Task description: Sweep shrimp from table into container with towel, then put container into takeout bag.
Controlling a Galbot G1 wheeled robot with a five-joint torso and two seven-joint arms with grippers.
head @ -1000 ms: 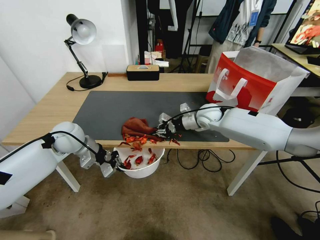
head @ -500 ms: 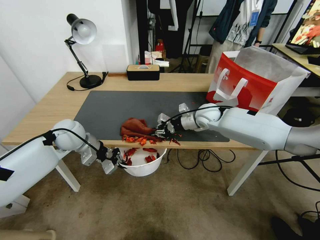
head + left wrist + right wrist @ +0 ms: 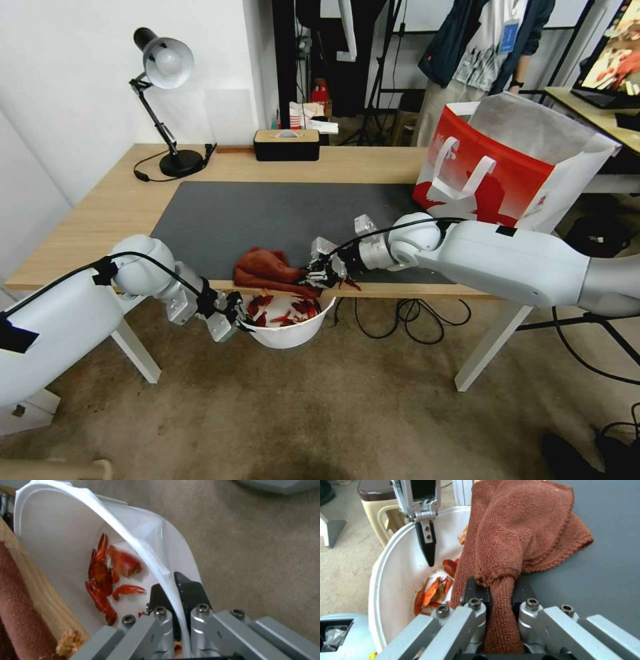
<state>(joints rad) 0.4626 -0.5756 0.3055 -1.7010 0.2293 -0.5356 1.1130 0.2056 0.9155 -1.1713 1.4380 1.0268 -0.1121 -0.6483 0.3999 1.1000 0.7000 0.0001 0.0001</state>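
Note:
Below the table's (image 3: pixel 100 213) front edge, my left gripper (image 3: pixel 237 319) is shut on the rim of the white container (image 3: pixel 287 333). In the left wrist view its fingers (image 3: pixel 186 590) pinch the container wall (image 3: pixel 66 530), and red shrimp (image 3: pixel 103 580) lie inside. At the mat's front edge my right gripper (image 3: pixel 319 273) is shut on the rust-brown towel (image 3: pixel 267 270). The right wrist view has the towel (image 3: pixel 520 530) bunched between the fingers (image 3: pixel 476 593), hanging over the container (image 3: pixel 386 562) with shrimp (image 3: pixel 433 592) in it. A few shrimp pieces (image 3: pixel 350 285) remain on the table. The takeout bag (image 3: pixel 507 167) stands at the back right.
A desk lamp (image 3: pixel 163 67) stands at the table's back left and a black box (image 3: pixel 285 143) at the back middle. Cables (image 3: pixel 400 313) hang under the table. A person stands behind the bag. A stool (image 3: pixel 376 500) is on the floor beyond the container.
My right gripper has dragged the towel to the table's front edge, and the shrimp pile has dropped into the container. My left gripper has kept the container under the edge.

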